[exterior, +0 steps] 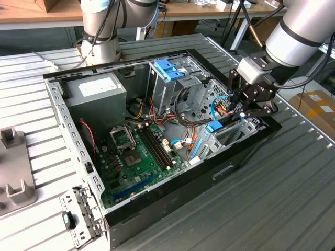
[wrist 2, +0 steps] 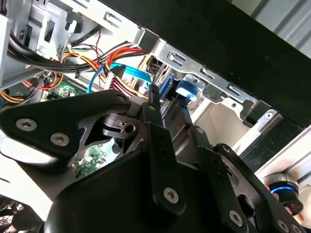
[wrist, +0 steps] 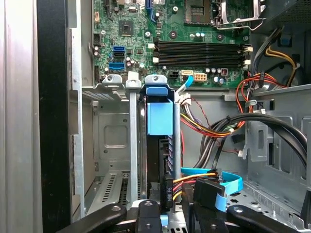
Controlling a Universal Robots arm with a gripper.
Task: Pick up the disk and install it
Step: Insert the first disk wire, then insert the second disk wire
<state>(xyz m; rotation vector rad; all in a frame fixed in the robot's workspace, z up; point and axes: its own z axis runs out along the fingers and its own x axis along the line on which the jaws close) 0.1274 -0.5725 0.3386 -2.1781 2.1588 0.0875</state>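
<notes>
Inside, gripper (exterior: 250, 102) clamped on the disk (wrist: 160, 145), cables (wrist: 214, 127) just beside.

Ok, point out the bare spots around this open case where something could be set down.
Free: ribbed table on the exterior view's right of the computer case, and the strip behind it. Crowded: the drive-cage corner, where the gripper hangs over the disk among cables.

Matt grey ribbed metal table (exterior: 293, 172)

disk (wrist: 160, 145): lower end hidden by pincer (wrist: 170, 218) | pincer: tips cut off
</notes>
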